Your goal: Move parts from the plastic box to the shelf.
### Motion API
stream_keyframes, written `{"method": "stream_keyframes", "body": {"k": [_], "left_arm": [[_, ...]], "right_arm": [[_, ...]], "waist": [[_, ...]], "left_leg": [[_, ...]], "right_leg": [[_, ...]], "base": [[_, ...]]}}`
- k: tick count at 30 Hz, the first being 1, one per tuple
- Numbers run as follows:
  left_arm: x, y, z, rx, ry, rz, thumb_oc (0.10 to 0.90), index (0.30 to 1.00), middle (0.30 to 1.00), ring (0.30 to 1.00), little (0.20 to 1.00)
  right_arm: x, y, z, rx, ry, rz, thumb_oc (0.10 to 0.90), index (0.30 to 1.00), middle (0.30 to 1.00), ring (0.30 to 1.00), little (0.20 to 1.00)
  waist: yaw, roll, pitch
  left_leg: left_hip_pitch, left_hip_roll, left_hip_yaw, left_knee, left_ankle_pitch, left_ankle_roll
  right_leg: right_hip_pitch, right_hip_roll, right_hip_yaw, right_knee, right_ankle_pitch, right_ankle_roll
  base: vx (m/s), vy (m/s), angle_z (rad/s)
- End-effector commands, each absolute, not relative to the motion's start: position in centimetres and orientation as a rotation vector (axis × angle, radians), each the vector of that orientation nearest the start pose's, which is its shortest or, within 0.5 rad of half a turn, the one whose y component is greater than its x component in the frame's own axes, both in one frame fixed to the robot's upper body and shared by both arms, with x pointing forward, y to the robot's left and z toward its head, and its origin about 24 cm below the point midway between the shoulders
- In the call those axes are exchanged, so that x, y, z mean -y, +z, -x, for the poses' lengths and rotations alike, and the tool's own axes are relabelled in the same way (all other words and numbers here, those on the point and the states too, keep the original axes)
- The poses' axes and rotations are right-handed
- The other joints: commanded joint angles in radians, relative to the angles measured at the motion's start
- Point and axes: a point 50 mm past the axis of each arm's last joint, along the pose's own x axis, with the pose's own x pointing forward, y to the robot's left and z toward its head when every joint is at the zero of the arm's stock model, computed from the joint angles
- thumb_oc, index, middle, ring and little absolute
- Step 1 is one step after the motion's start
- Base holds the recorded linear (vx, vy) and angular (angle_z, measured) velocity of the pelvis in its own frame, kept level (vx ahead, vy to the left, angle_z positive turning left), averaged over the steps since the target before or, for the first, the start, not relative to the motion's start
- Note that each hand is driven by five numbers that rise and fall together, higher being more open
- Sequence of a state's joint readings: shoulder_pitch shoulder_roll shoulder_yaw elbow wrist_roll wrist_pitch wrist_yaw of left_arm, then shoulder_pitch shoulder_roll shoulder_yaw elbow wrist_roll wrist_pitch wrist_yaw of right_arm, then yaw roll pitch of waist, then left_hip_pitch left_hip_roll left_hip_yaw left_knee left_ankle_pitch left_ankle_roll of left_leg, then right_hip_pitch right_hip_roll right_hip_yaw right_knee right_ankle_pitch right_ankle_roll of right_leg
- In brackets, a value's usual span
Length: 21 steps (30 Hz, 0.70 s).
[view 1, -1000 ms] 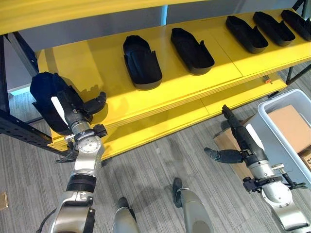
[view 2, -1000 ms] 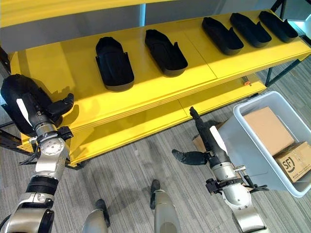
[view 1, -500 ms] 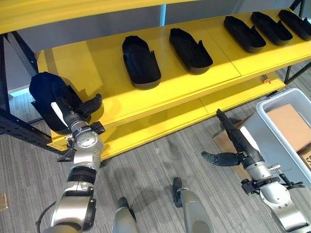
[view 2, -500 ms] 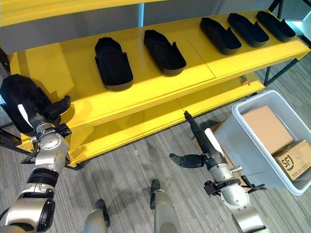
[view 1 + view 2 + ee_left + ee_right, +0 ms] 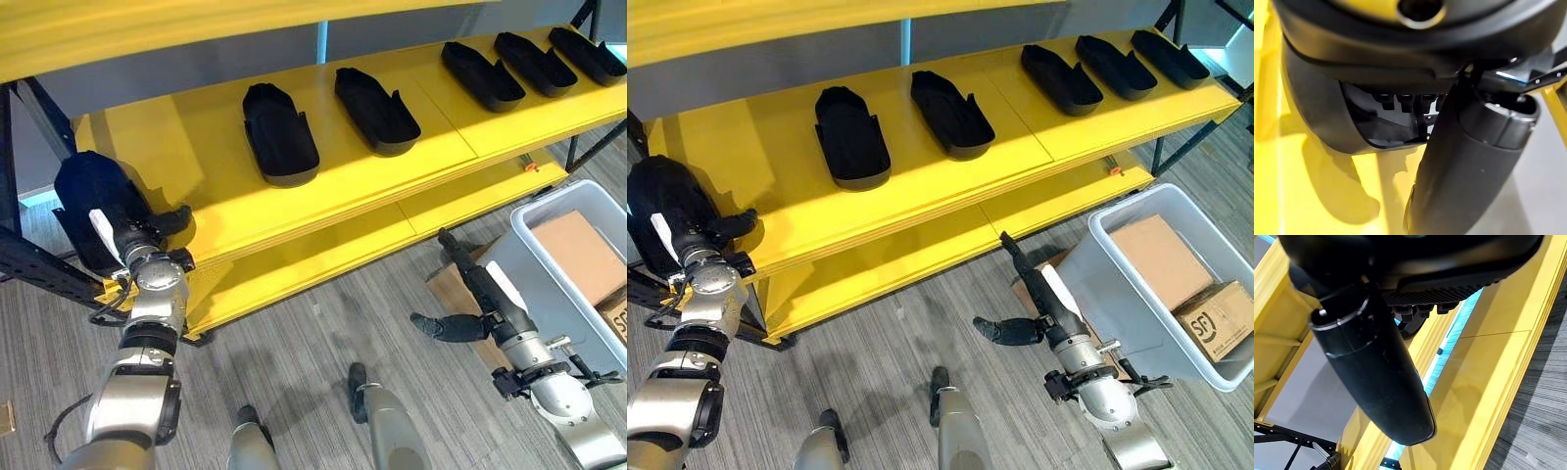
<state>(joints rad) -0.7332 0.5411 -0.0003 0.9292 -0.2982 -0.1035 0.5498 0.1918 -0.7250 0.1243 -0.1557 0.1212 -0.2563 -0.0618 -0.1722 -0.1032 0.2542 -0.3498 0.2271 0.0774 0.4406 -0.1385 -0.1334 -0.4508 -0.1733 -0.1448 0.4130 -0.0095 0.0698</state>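
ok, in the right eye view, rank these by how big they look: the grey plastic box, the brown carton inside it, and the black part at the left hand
Largest to smallest:
1. Plastic box.
2. Black part by the left hand at the shelf's end, though it sits nearer the camera edge and is partly cut off.
3. Brown carton, close to the part in apparent size.

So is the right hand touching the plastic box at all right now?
Apart. In the right eye view the right hand hangs open over the floor, beside the plastic box.

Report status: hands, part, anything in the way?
Left hand open at black part at shelf left end. Right hand open, empty, beside plastic box. Five parts shelved; nothing blocking.
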Motion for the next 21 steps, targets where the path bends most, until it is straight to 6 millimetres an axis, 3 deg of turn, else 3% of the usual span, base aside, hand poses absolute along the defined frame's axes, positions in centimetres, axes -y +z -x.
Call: {"method": "stream_keyframes", "body": {"k": [1, 9, 21], "left_arm": [[-33.1, 13.7, -34.9, 0.068, 0.811, -0.242, 0.900, 1.000, 1.000, 1.000, 1.000], [-32.7, 13.4, -35.3, 0.035, 0.764, -0.314, 0.900, 1.000, 1.000, 1.000, 1.000], [-28.8, 12.2, -36.9, 0.018, 0.650, -0.275, 0.900, 1.000, 1.000, 1.000, 1.000]], "right_arm": [[22.4, 13.6, -21.8, 0.443, 0.186, 0.526, 0.900, 1.000, 1.000, 1.000, 1.000], [22.5, 13.6, -21.5, 0.436, 0.200, 0.525, 0.900, 1.000, 1.000, 1.000, 1.000], [22.1, 13.6, -21.6, 0.439, 0.222, 0.530, 0.900, 1.000, 1.000, 1.000, 1.000]], "waist": [[-0.014, -0.022, -0.033], [-0.020, -0.027, -0.030], [-0.029, -0.029, -0.031]], "left_leg": [[-0.009, -0.011, -0.015, 0.018, -0.017, 0.031], [-0.024, -0.009, -0.014, 0.033, -0.021, 0.032], [-0.030, -0.009, -0.013, 0.032, -0.019, 0.030]], "right_leg": [[0.042, 0.001, 0.071, -0.039, 0.027, 0.059], [0.030, 0.003, 0.077, -0.036, 0.031, 0.059], [0.021, 0.006, 0.080, -0.033, 0.032, 0.055]], "base": [[0.00, 0.000, 0.00], [0.00, 0.001, -0.01], [0.00, 0.000, 0.00]]}}
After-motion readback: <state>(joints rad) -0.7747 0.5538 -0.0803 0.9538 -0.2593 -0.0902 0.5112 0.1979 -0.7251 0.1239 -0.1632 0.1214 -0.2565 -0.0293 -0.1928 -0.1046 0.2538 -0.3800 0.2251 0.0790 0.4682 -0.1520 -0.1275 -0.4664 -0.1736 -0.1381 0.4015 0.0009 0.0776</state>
